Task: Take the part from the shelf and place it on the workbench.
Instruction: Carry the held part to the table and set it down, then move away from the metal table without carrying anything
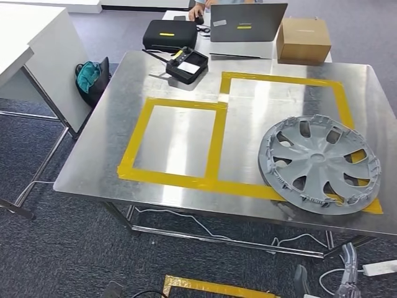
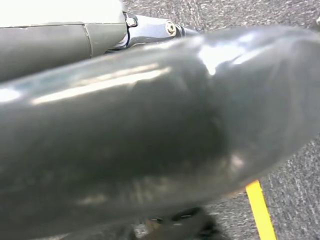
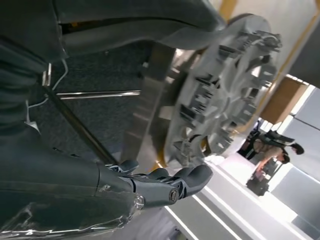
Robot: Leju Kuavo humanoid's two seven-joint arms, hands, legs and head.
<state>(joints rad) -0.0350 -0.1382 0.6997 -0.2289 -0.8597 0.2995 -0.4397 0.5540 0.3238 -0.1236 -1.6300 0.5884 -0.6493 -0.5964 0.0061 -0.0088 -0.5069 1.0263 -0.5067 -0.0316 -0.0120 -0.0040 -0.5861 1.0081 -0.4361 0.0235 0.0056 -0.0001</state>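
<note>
Right wrist view shows the right hand (image 3: 166,186) hanging below the table (image 1: 187,68) edge, fingers loosely apart, holding nothing. The wheel cover (image 1: 319,162) already lies at the table's 4 o'clock corner, over the yellow tape (image 1: 213,149); placing looks done. Laptop (image 1: 247,22), cardboard box (image 1: 303,38) and black case (image 1: 169,34) sit near 12 o'clock, close together.

free: bare surface (image 1: 178,139) centre-left of frame | blocked: wheel cover (image 1: 319,162) lower right; black device (image 1: 188,64), laptop (image 1: 247,22), box (image 1: 303,40) along top

Person (image 1: 206,6) behind the laptop (image 1: 247,22), cropped by frame edge
</note>
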